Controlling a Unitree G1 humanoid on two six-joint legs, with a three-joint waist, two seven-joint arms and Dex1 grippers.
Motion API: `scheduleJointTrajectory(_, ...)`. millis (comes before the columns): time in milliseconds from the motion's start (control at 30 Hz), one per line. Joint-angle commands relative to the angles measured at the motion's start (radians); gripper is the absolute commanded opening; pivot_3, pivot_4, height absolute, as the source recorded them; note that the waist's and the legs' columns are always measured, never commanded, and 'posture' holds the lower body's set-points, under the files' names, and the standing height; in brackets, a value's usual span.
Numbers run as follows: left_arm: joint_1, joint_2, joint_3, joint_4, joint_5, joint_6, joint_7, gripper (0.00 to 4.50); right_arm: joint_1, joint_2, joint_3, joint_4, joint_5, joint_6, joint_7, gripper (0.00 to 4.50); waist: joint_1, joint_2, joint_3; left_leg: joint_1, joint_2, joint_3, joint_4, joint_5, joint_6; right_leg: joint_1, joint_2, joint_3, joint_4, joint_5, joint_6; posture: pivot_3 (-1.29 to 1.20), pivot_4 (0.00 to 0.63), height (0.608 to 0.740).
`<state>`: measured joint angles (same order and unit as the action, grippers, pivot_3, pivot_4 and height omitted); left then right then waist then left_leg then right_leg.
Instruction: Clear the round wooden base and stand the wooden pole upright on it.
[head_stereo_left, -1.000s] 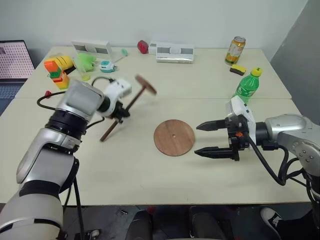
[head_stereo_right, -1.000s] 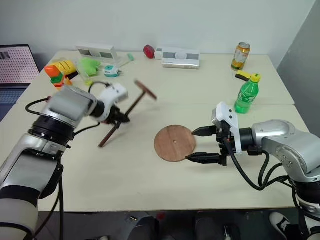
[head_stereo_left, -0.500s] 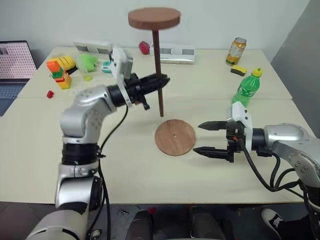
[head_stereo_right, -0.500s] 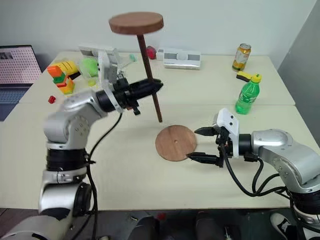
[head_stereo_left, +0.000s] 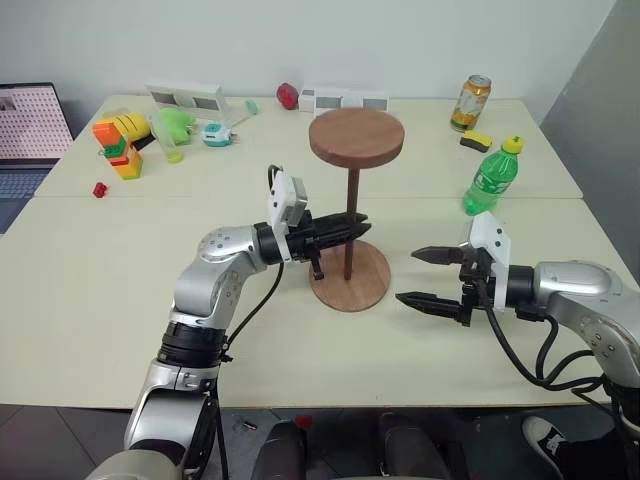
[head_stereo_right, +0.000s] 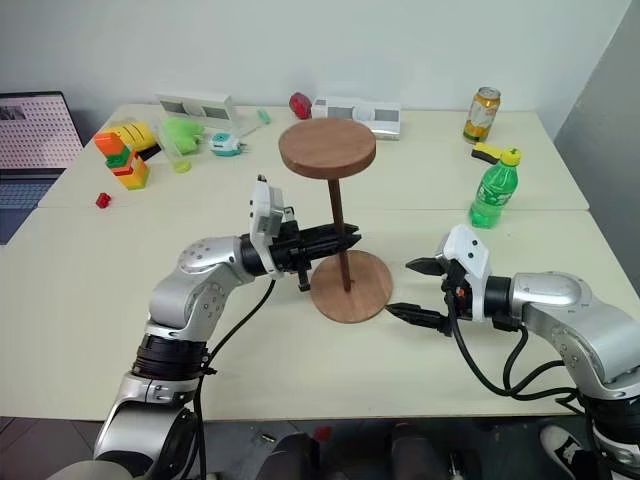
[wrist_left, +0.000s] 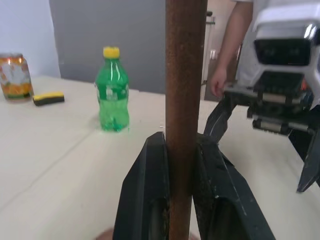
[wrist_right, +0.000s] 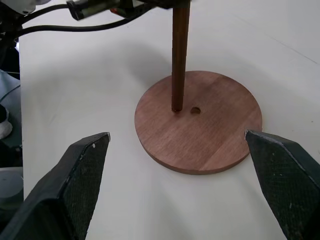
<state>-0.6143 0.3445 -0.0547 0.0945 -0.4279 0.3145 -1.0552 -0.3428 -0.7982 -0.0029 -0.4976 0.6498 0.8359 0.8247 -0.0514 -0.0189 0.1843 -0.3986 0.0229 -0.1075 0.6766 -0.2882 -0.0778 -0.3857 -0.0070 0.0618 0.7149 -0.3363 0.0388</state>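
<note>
The left gripper (wrist_left: 181, 165) clamps the upright wooden pole (wrist_left: 185, 90); beyond stand a green bottle (wrist_left: 112, 95), an orange can (wrist_left: 16, 76) and the right gripper (wrist_left: 260, 127).

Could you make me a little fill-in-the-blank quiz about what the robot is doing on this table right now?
1. The left gripper is shut on the wooden ____.
2. The pole's lower end is just above the round wooden base, just beside its centre ____.
3. The right gripper, beside the base, has its fingers ____.
4. The green bottle has a ____ cap.

Missing words: pole; hole; open; yellow
</note>
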Motion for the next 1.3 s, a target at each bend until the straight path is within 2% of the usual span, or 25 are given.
scheduleJointTrajectory(33, -0.004, -0.033, -0.018, 0.030, 0.028, -0.077, 0.009, 0.28, -0.001, -0.001, -0.028, -0.039, 0.011, -0.004, -0.013, 4.50, 0.001, 0.000, 0.000, 0.000, 0.000, 0.000, 0.000, 0.000, 0.000, 0.000, 0.000, 0.000, 0.000, 0.000, 0.000, 0.00, 0.150, 0.740)
scheduleJointTrajectory(267, -0.005, -0.069, -0.033, 0.092, 0.059, -0.141, 0.029, 0.28, 0.014, -0.013, -0.055, -0.070, 0.036, 0.022, -0.028, 4.50, 0.007, 0.000, 0.000, 0.000, 0.000, 0.000, 0.000, 0.000, 0.000, 0.000, 0.000, 0.000, 0.000, 0.000, 0.000, 0.00, 0.150, 0.740)
scheduleJointTrajectory(567, -0.009, -0.046, -0.053, 0.147, 0.092, -0.196, 0.003, 0.28, 0.020, -0.019, -0.063, -0.084, 0.052, 0.036, -0.048, 4.50, 0.009, 0.000, -0.001, 0.001, 0.000, 0.000, 0.000, 0.000, 0.000, 0.002, 0.000, 0.000, 0.000, 0.000, 0.000, 0.00, 0.150, 0.740)
scheduleJointTrajectory(900, 0.017, -0.014, -0.061, 0.112, 0.076, -0.158, -0.017, 0.28, 0.001, -0.011, -0.050, -0.073, 0.047, 0.032, -0.052, 4.50, 0.008, 0.000, -0.001, 0.002, 0.000, 0.000, 0.000, 0.000, 0.000, 0.003, 0.000, 0.000, 0.000, 0.000, 0.000, 0.00, 0.150, 0.740)
scheduleJointTrajectory(1300, 0.024, -0.012, -0.077, 0.154, 0.101, -0.162, 0.005, 0.28, -0.002, 0.001, -0.034, -0.061, 0.031, 0.019, -0.055, 4.50, 0.006, 0.000, -0.001, 0.005, 0.000, -0.001, 0.000, -0.001, 0.001, 0.005, 0.001, 0.000, -0.001, 0.000, 0.000, 0.00, 0.150, 0.740)
